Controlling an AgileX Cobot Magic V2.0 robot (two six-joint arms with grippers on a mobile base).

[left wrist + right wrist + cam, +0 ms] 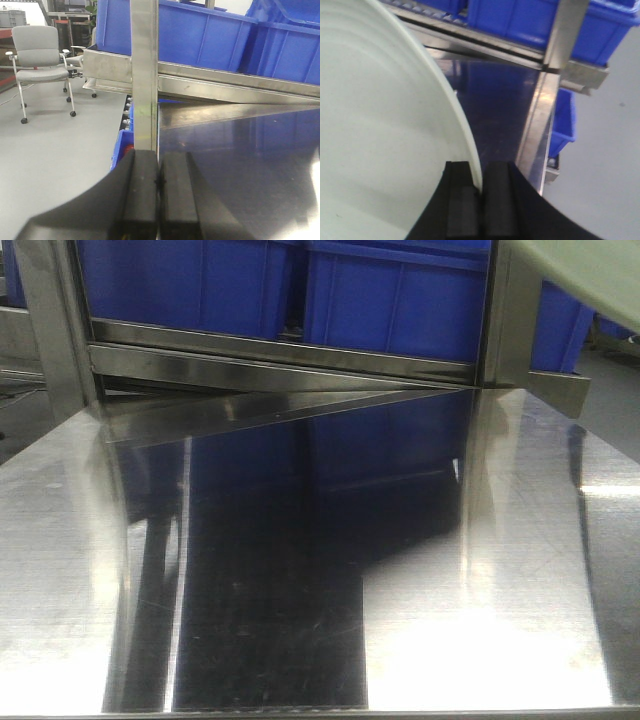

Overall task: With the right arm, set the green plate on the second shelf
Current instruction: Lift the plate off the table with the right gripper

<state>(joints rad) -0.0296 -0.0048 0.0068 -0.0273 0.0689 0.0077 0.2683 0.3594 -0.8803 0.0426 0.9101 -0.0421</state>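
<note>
The green plate point(380, 130) is pale sage green and fills the left of the right wrist view, held on edge. My right gripper point(481, 187) is shut on its rim, one black finger on each side. A corner of the plate point(590, 270) shows at the top right of the front view, above the steel shelf surface point(320, 570). My left gripper point(159, 172) is shut with nothing in it, by the shelf's left upright post point(144, 75). Neither gripper itself shows in the front view.
Blue plastic bins point(380, 295) stand on the rack level behind and above the steel surface. A steel upright post point(545, 105) is just left of the plate in the front view. An office chair point(40, 60) stands on the grey floor at the left. A lower blue bin point(562, 125) sits under the shelf edge.
</note>
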